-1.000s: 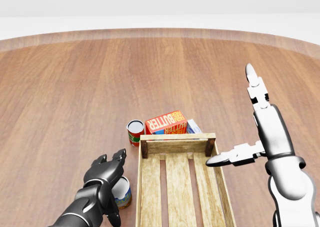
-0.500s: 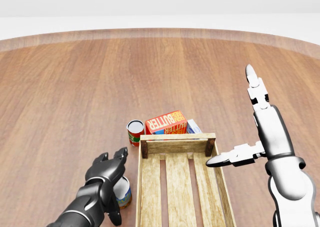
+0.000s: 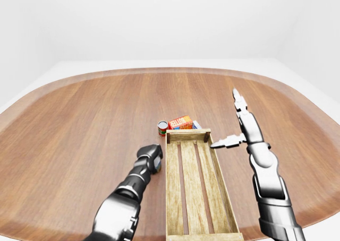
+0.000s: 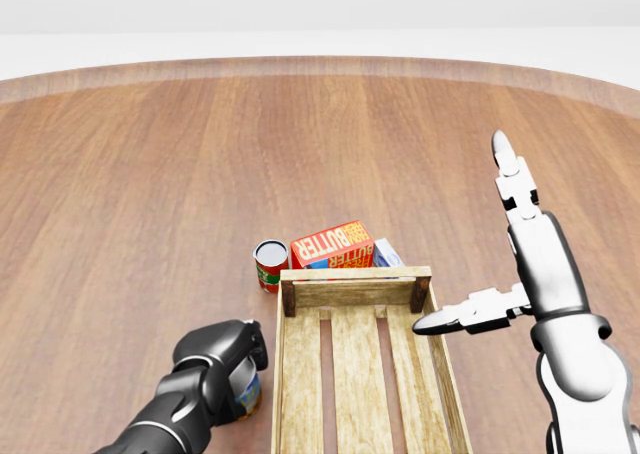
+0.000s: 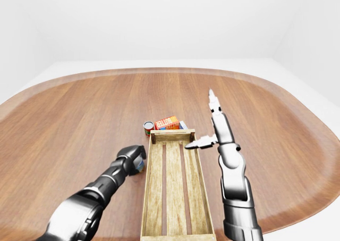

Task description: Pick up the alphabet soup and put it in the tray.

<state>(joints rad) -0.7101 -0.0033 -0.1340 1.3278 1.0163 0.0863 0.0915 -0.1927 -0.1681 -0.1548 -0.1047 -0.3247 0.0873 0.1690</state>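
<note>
One wooden tray [image 4: 364,374] lies on the table [image 4: 150,174]. Just left of it, the left hand [image 4: 222,352] is clenched round one alphabet soup [image 4: 244,387] can (label mostly hidden). The right hand [image 4: 505,264], fingers splayed, hovers over the tray's right rim. One red can [image 4: 270,264] and one butter box [image 4: 332,244] sit beyond the tray's far end.

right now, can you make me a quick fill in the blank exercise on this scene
1. The left hand is closed around a ____ beside the wooden tray.
2. The right hand is ____, one finger pointing up.
3. The box beyond the tray reads ____.
4. The red can stands on the box's ____ side in the head view.

Missing words: can; open; butter; left
</note>
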